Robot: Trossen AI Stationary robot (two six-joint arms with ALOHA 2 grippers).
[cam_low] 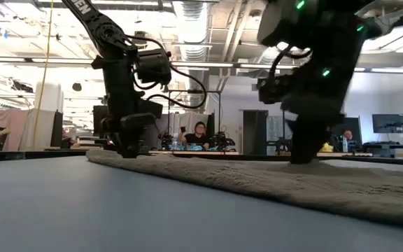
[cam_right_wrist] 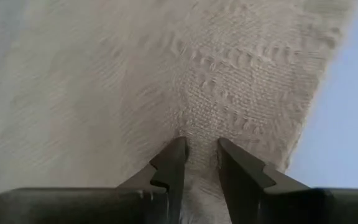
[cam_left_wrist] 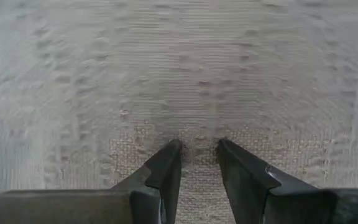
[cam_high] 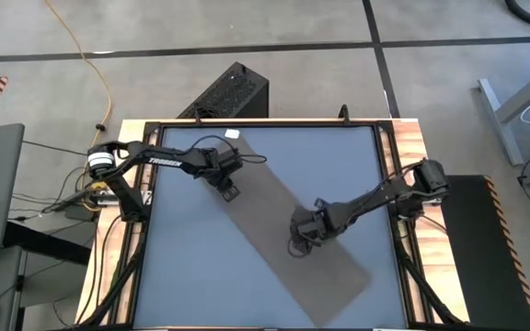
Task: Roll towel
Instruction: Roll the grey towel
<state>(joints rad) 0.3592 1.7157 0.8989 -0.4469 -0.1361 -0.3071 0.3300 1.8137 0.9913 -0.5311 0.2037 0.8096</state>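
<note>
Both grippers press down on the towel (cam_high: 283, 239), a long taupe strip lying flat and diagonal across the blue-grey table (cam_high: 191, 276), far-left to near-right. Left gripper (cam_high: 226, 190) sits at its far-left end, right gripper (cam_high: 300, 241) mid-strip; the right pair of jaws pinches a small ridge of cloth.

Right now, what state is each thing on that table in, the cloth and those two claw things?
towel: lying flat in a long strip, slanted across the table, not rolled yet.
left gripper: down on the towel near its far end, fingers part open.
right gripper: down on the towel near its middle, fingers pinching cloth.
</note>
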